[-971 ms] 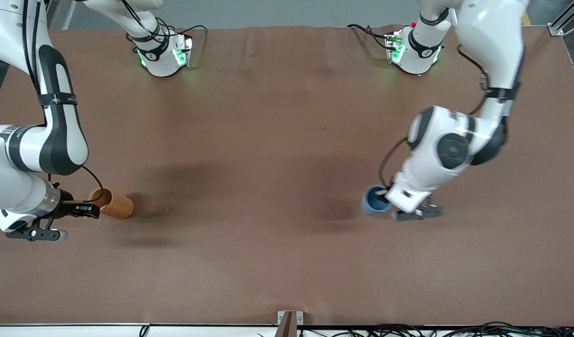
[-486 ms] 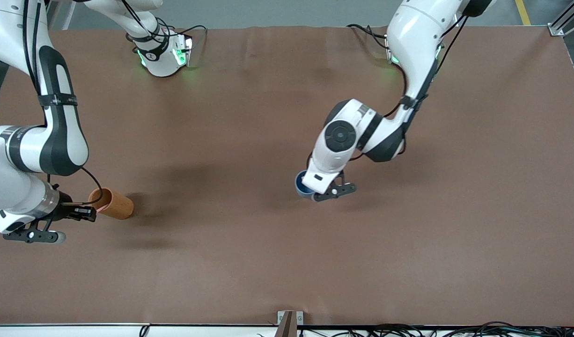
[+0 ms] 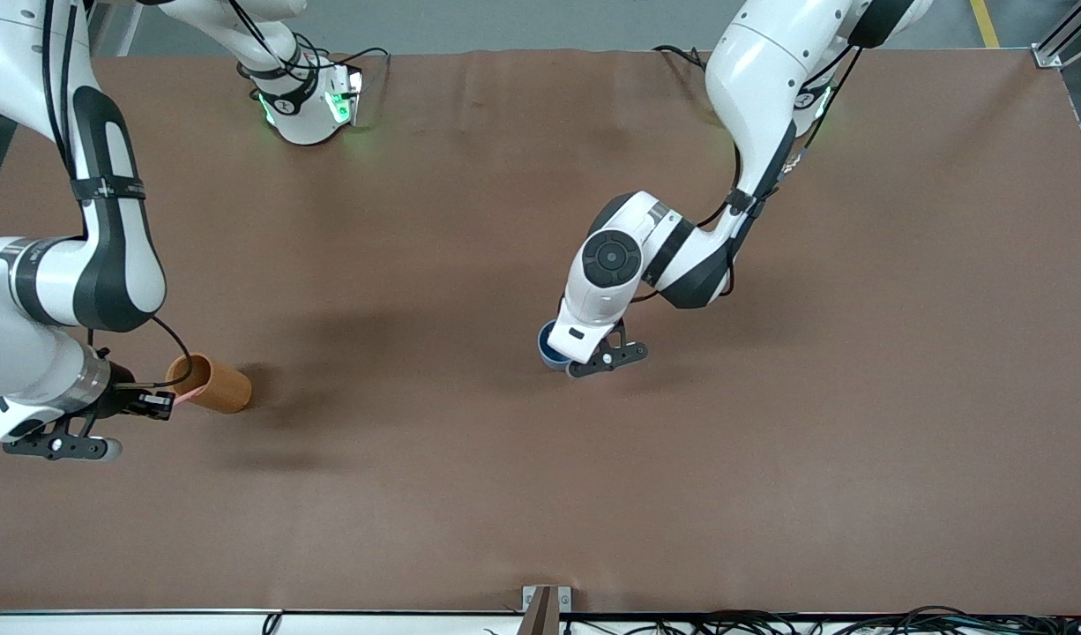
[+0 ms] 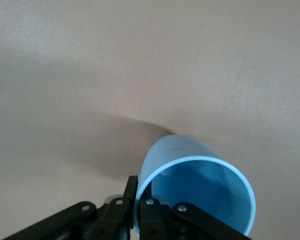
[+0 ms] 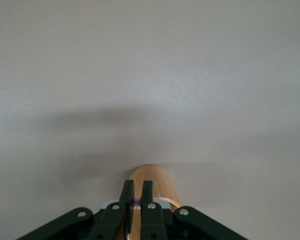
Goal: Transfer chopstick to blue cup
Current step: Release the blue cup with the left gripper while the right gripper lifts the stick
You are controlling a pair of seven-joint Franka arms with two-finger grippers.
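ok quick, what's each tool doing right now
left tool: closed on the rim of the blue cup, held above the table.
right tool: closed on the pink chopstick at the orange-brown cup's mouth.

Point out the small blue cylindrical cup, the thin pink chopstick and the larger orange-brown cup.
Small blue cylindrical cup [image 4: 172, 156]: left wrist view, outer wall below the rim.
Thin pink chopstick [image 3: 182, 399]: front view, the stretch showing at the orange-brown cup's mouth.
Larger orange-brown cylindrical cup [image 3: 223, 392]: front view, side wall.

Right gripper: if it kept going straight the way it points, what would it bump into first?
Most likely the orange cup. The right gripper, shut on the pink chopstick, points straight at the cup's open mouth, so the chopstick's tip would probably meet it first.
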